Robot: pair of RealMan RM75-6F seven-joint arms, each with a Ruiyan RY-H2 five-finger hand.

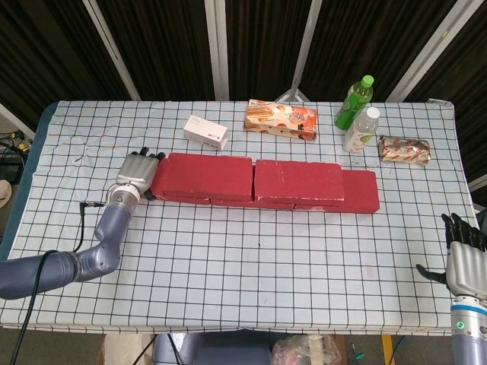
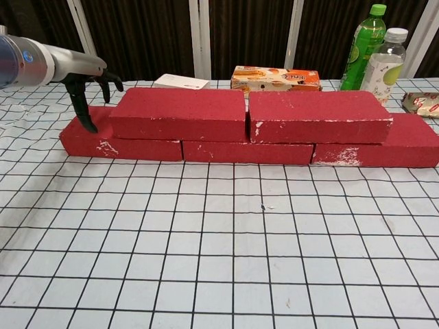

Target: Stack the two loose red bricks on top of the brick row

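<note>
Two red bricks lie end to end on top of the brick row (image 2: 247, 152): the left top brick (image 2: 177, 113) (image 1: 205, 175) and the right top brick (image 2: 315, 115) (image 1: 298, 181). My left hand (image 2: 89, 86) (image 1: 139, 171) hovers at the left end of the left top brick. Its fingers are apart and point down over the bottom row's left end, and it holds nothing. Whether it touches the brick I cannot tell. My right hand (image 1: 464, 255) is far off at the table's front right corner, fingers spread and empty.
Behind the bricks stand a white box (image 1: 205, 131), a snack box (image 1: 281, 119), a green bottle (image 1: 354, 102), a clear bottle (image 1: 361, 129) and a wrapped packet (image 1: 404, 150). The checked tablecloth (image 1: 251, 266) stretches in front of the row.
</note>
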